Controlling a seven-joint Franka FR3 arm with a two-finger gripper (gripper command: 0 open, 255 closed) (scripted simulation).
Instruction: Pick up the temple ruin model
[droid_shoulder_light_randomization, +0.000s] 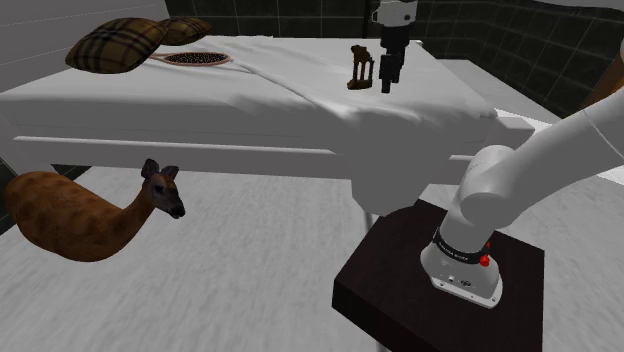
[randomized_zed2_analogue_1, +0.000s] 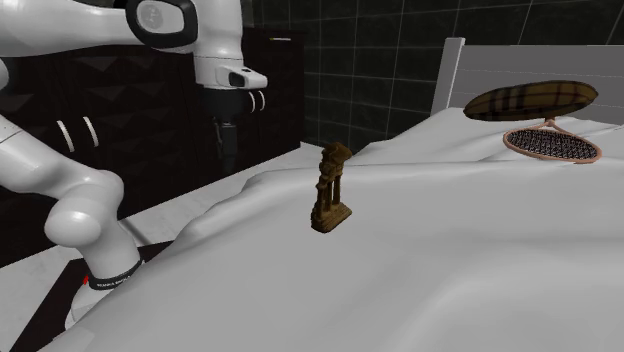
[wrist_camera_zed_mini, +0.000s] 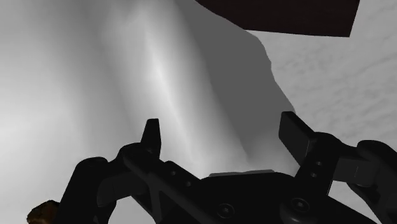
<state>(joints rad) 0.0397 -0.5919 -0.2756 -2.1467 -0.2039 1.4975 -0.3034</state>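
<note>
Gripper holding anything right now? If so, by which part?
Nothing is held. The gripper is open, with nothing clasped in its gap; the temple ruin model stands free on the white bed.

Bed (droid_shoulder_light_randomization: 200, 100): model (droid_shoulder_light_randomization: 361, 67), racket (droid_shoulder_light_randomization: 197, 58) (pillows (droid_shoulder_light_randomization: 115, 45) too)

This is a bedroom in a home. A bed (droid_shoulder_light_randomization: 200, 110) under a white sheet has two plaid pillows (droid_shoulder_light_randomization: 115, 45) at its head and a pale headboard (randomized_zed2_analogue_1: 520, 68) behind them. Dark tiled walls (droid_shoulder_light_randomization: 500, 40) stand around it, and a deer figure (droid_shoulder_light_randomization: 90, 215) is beside the bed.
</note>
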